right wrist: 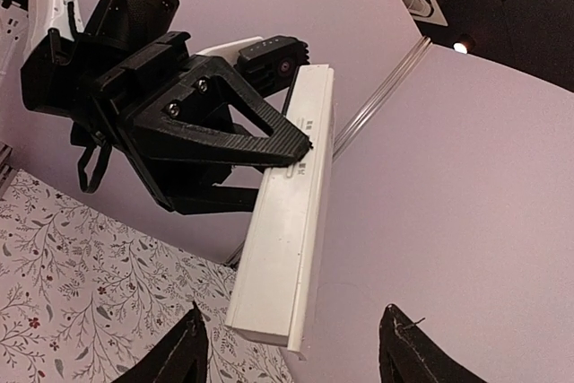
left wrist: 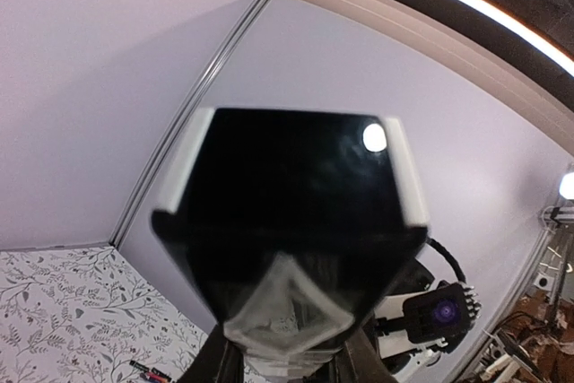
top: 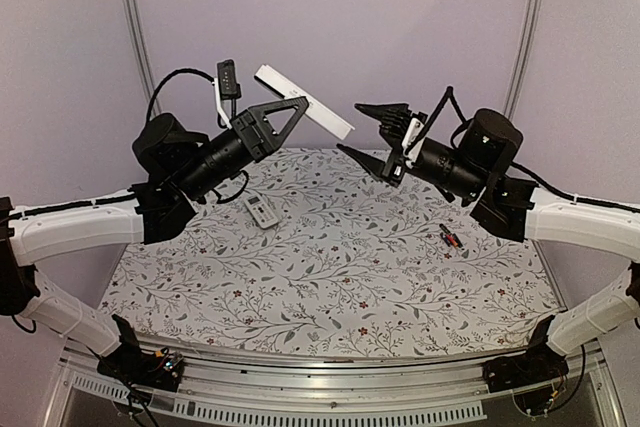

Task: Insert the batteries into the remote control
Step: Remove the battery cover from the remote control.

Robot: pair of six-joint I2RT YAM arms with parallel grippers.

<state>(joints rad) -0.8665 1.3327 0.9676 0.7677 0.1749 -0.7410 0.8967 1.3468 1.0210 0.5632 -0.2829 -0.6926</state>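
Backdrop: plain lilac wall [top: 400, 27] behind your station; pale corner posts run up it on both sides
Surface: table under a floral cloth [top: 340, 277]; both arm bases sit at its near edge
Left arm [top: 200, 162]: you have it raised off the cloth, forearm angled up and toward the middle; wrist well above the table
Left claw [top: 296, 107]: narrow, clamped across the remote control near its middle; one black triangular finger lies over the white face
Small white piece [top: 263, 211]: flat on the cloth below your left wrist; dark marks on it; too small to say what it is
Remote control [top: 325, 115]: long white bar held in the air, tilted down to the right; its free end reaches the mouth of your right claw
Battery bay: an outlined panel shows on the remote's white face in the right wrist view; you cannot tell whether anything is inside
Right claw [top: 348, 128]: wide; fingers spread either side of the remote's end, gripping nothing
Batteries [top: 450, 238]: lying together on the cloth at the right, under your right arm; dark with a red band
Right arm [top: 480, 152]: lifted, forearm pointing up and left toward the remote
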